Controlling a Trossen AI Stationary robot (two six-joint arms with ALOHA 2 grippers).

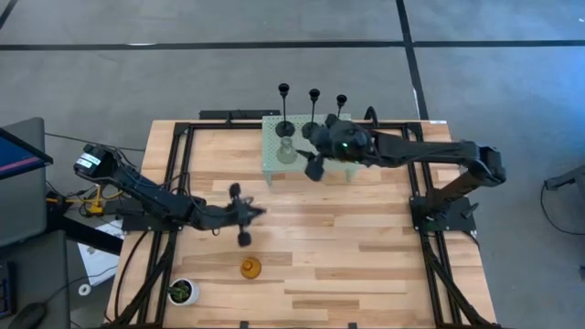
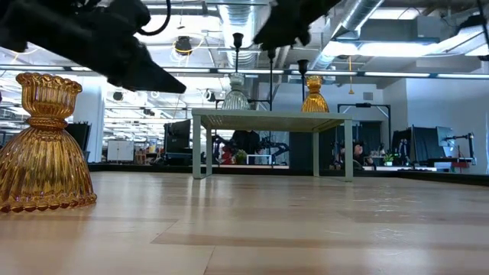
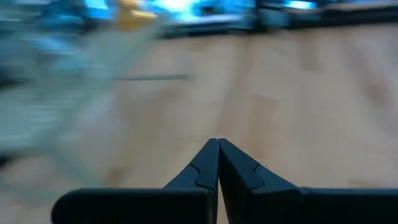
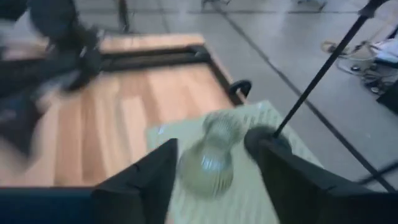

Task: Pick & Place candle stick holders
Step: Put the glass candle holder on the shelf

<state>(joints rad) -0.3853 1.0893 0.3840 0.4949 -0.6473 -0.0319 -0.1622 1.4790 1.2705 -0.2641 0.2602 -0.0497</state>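
Pale grey holder (image 4: 208, 158) sits on the green stand (image 1: 271, 137), beside a black holder's (image 1: 284, 108) base. Right gripper (image 4: 214, 165) hovers over the stand, fingers half open above and to the right of the grey one, not touching. Amber holder (image 1: 250, 267) stands alone near the table's (image 1: 366, 247) front edge. Left gripper (image 3: 218, 163) at mid-table, fingers pressed together, empty.

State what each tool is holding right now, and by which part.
Nothing is held. The left tool is shut on nothing above bare table. The right tool is open over the pale green stand, fingers above and to the right of the clear holder, not gripping it.
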